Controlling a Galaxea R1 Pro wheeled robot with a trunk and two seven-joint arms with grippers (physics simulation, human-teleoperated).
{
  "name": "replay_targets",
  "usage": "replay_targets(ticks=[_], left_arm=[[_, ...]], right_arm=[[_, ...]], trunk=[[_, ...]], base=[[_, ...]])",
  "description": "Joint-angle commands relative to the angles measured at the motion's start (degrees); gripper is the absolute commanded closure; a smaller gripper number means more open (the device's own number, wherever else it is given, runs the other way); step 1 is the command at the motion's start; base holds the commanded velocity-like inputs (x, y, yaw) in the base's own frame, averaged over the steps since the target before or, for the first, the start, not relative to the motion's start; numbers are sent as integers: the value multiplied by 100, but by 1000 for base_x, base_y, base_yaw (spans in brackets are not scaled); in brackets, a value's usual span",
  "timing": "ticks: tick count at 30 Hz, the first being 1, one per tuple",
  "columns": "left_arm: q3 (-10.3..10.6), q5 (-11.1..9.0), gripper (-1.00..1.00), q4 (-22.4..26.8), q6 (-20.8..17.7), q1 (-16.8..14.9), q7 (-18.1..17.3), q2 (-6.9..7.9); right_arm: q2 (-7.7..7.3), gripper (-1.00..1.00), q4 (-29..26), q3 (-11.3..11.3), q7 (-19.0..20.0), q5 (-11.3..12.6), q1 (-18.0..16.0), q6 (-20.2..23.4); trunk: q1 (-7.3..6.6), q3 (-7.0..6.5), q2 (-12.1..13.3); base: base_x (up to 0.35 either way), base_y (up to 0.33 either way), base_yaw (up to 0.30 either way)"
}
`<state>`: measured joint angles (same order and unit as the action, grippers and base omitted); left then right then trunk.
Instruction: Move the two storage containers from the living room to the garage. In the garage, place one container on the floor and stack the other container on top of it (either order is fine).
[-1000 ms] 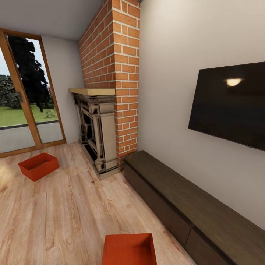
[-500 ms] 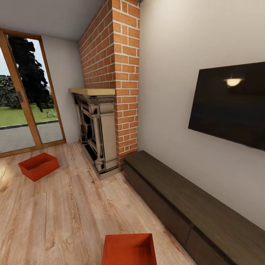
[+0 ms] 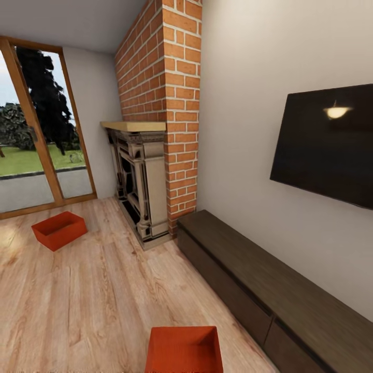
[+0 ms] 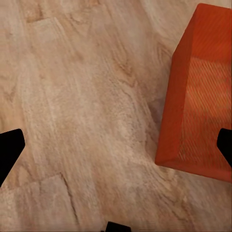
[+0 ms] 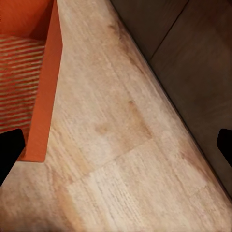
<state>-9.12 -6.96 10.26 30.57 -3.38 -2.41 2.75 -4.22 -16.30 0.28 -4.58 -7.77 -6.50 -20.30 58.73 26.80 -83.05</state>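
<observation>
Orange-red near container (image 3: 184,348) sits at my six o'clock, between both wide-open grippers; far container (image 3: 58,229) lies at ten o'clock.

The head camera looks forward and down across the light wood plank floor (image 3: 93,295) toward a red brick fireplace column (image 3: 171,114), with a long dark low cabinet (image 3: 269,290) along the wall at right. Both wrist cameras point steeply down at that floor from close above. Each catches a side of the nearer orange-red open-top rectangular bin (image 3: 184,349) (image 4: 203,101) (image 5: 29,72); the right wrist camera also shares the cabinet's front (image 5: 193,63) with the head view
</observation>
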Motion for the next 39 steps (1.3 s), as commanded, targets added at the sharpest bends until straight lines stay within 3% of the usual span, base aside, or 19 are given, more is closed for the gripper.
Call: replay_targets(ticks=[1, 6, 7, 8, 10, 11, 13, 14, 18, 20, 24, 39], left_arm=[[7, -58, -100, -6, 14, -4, -27, 0], [11, -79, -100, 23, 11, -4, -30, -45], [14, -61, -100, 563, -159, -4, -30, -45], [15, -60, -100, 794, -415, -4, -22, -42], [15, -60, -100, 1256, -991, -4, -7, -37], [17, -63, -100, 2580, -2376, -4, 14, -54], [27, -68, -100, 3309, -3021, -4, -4, -68], [84, -69, -100, 4185, -3790, -23, -22, -127], [403, -56, -100, 4958, -4660, -236, -15, -291], [589, -43, -100, 5047, -4839, -431, -1, -327], [743, -35, -100, 5040, -4953, -586, 6, -346], [764, -33, -100, 5030, -4964, -611, 13, -350]], right_arm=[[0, -100, 2, 2, -43, -62, -4, -10], [3, -100, -37, -1, -46, -74, -64, -8], [0, -100, -47, -1, -65, -58, -438, 28], [0, -100, -47, -1, -70, -55, -539, 35], [0, -100, -48, -6, -78, -52, -687, 42], [0, -100, -49, -23, -85, -35, -1032, 53], [-3, -100, -49, -38, -86, 4, -1200, 57], [-11, -100, -49, -48, -85, 130, -1375, 59], [-47, -100, -43, -48, -58, 609, -1497, 61], [-72, -100, -45, -46, -49, 823, -1516, 66], [-108, -100, -42, -45, -37, 976, -1527, 69], [-105, -100, -33, -10, -39, 987, -1529, 75]], trunk=[[0, 15, -3], [0, 59, -3], [0, 68, -3], [0, 77, -3], [0, 94, -3], [0, 103, -3], [0, 121, -3], [0, 130, -3], [0, 166, -3], [0, 184, -3], [0, 221, -3], [0, 361, -3]], base=[[0, 0, 106], [0, 0, 117], [0, 0, 124], [0, 0, 124], [0, 0, 124], [0, 0, 123], [0, 0, 120], [0, 0, 98], [0, 0, 48], [0, 0, 11], [0, 0, 3], [0, 0, 0]])
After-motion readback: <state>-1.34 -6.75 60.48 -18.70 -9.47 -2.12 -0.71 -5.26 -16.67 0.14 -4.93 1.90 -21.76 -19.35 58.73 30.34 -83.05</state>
